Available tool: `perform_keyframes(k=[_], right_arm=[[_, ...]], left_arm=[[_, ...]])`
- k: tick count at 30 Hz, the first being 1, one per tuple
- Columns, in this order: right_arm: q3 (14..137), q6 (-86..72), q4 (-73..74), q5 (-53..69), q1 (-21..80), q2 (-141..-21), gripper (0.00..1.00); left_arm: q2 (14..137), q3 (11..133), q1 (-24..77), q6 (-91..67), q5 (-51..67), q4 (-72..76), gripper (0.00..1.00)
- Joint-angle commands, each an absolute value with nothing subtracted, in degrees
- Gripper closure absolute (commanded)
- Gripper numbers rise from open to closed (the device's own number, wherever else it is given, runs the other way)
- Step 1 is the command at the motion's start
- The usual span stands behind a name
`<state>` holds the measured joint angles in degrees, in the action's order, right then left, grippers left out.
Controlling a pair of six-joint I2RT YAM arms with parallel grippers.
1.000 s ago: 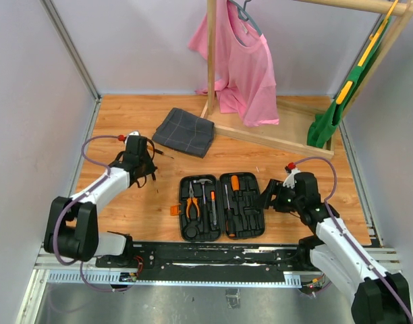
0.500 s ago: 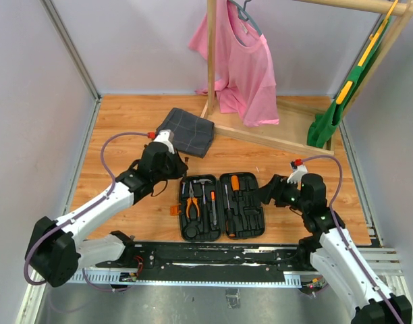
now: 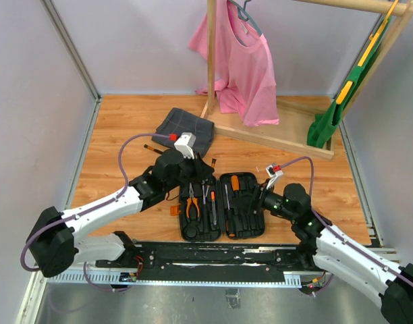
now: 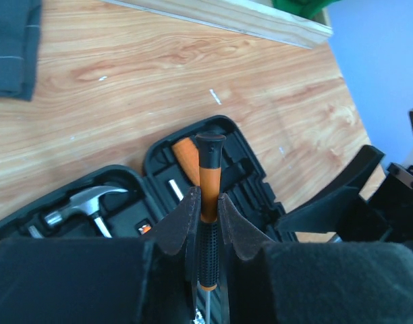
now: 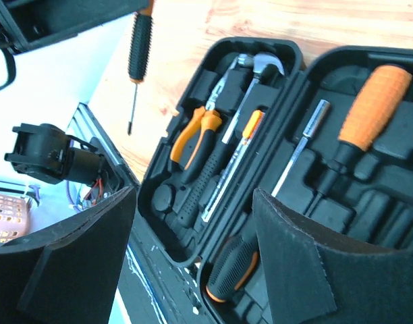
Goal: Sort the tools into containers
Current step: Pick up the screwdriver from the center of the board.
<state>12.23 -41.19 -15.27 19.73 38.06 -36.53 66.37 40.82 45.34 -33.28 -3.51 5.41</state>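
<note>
The left claw [image 4: 208, 202] is clamped on a screwdriver [image 4: 209, 172], its two fingers [image 4: 183, 219] pressed against the black ribbed part of the handle while the orange neck and black end cap stick out past them. Seen from the right wrist, this screwdriver hangs in the air with its metal tip pointing down, touching nothing. From above, the claw sits over the far edge of the open case [image 3: 258, 228], on its left half; which slot lies under the tool cannot be told. Just beneath the claw, that left half holds the hammer [image 4: 92, 201] with its steel head toward the far rim, and the pliers [image 3: 191, 206] lie beside the hammer, nearer the case's left wall. The right claw [image 5: 193, 196] stands wide open with nothing between its fingers, raised well above the bench at the right side of the case and facing across it; whether it touches the rim cannot be told. Right before it, the right half holds a big driver [image 5: 375, 101] with a fat orange handle. The case lies flat on the wooden bench [image 3: 125, 115], near the arms' bases, and a folded grey cloth [image 3: 186, 128] lies on the bench just beyond the left claw.
</note>
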Motion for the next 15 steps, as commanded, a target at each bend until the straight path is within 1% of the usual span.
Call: perform_keyframes(k=[1, 8, 15], right_arm=[[11.52, -44.35, -28.10, 17.05, 41.27, -39.32, 0.30], [11.69, -48.02, -38.11, 16.17, 42.96, -46.29, 0.32], [11.99, -51.96, -47.87, 16.61, 42.99, -53.78, 0.38]], left_arm=[[67.35, 41.90, 48.00, -34.47, -2.88, 11.26, 0.90], [68.34, 42.27, 50.59, -35.93, -1.98, 13.56, 0.90], [69.60, 43.15, 53.10, -35.49, -1.18, 14.65, 0.90]])
